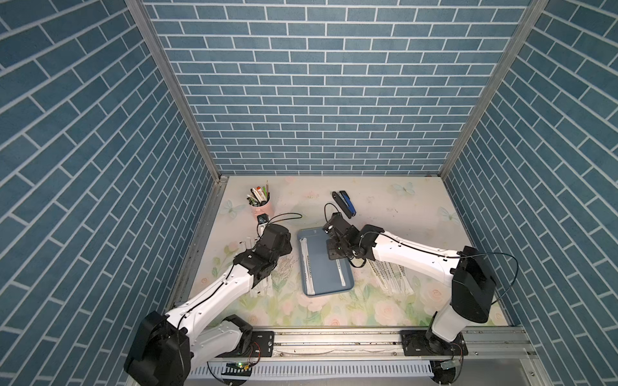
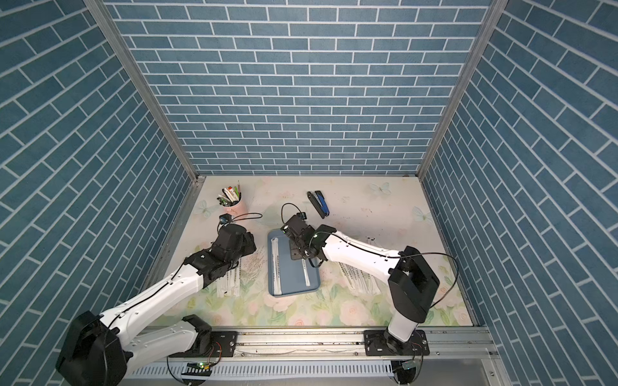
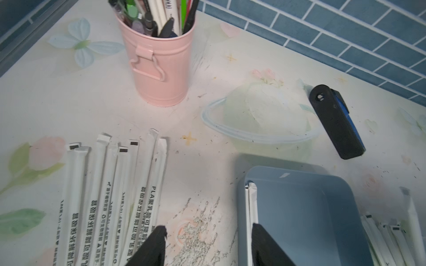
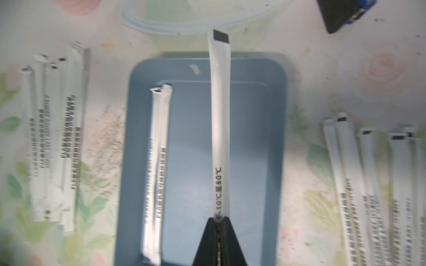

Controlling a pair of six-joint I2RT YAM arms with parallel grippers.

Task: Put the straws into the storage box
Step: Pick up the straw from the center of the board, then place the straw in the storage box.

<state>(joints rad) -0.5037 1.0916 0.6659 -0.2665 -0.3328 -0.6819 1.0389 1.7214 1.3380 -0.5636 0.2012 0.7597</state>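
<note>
The storage box [image 1: 323, 280] [image 2: 294, 284] is a shallow blue-grey tray in the middle of the table. Two straws [image 4: 156, 172] [image 1: 307, 267] lie along its left inner wall. My right gripper [image 4: 219, 221] hovers over the box, shut on one white printed straw [image 4: 220, 115] that runs lengthwise above the box floor. More straws lie in a left pile [image 1: 264, 287] [image 3: 110, 195] and a right pile [image 1: 391, 277] [image 4: 373, 184] on the table. My left gripper [image 3: 208, 230] is open and empty over the bare table, between the left pile and the box [image 3: 299, 207].
A pink cup [image 1: 261, 207] [image 3: 161, 69] full of pens stands at the back left. A dark blue-and-black stapler [image 1: 344, 203] [image 3: 336, 122] lies behind the box. Blue brick walls close in the table on three sides.
</note>
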